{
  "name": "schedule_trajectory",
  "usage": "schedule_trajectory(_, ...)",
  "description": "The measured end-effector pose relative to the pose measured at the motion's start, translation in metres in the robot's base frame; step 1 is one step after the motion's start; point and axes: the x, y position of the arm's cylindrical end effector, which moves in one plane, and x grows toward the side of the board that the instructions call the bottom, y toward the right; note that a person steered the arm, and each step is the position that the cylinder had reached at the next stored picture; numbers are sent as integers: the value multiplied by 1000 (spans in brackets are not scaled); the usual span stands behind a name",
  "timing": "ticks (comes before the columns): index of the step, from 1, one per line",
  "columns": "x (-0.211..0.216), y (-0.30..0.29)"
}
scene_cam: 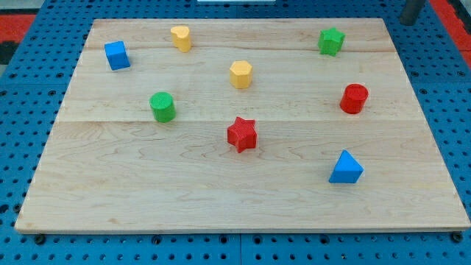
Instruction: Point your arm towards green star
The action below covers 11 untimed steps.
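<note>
The green star (331,41) sits near the view's top right on the wooden board (221,199). My tip (408,22) shows at the view's top right corner, just beyond the board's top right corner, well to the right of the green star and slightly above it. Only the lowest bit of the dark rod is in view.
Also on the board are a blue cube (116,56) at top left, a yellow block (181,37), a yellow hexagon (241,74), a green cylinder (162,107), a red star (241,134), a red cylinder (354,99) and a blue triangle (345,168).
</note>
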Motion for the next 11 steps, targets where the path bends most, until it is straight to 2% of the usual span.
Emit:
schedule_trajectory(4, -2, 0)
schedule_trajectory(6, 26, -6)
schedule_trajectory(8, 29, -80)
schedule_trajectory(10, 29, -74)
schedule_trajectory(11, -9, -102)
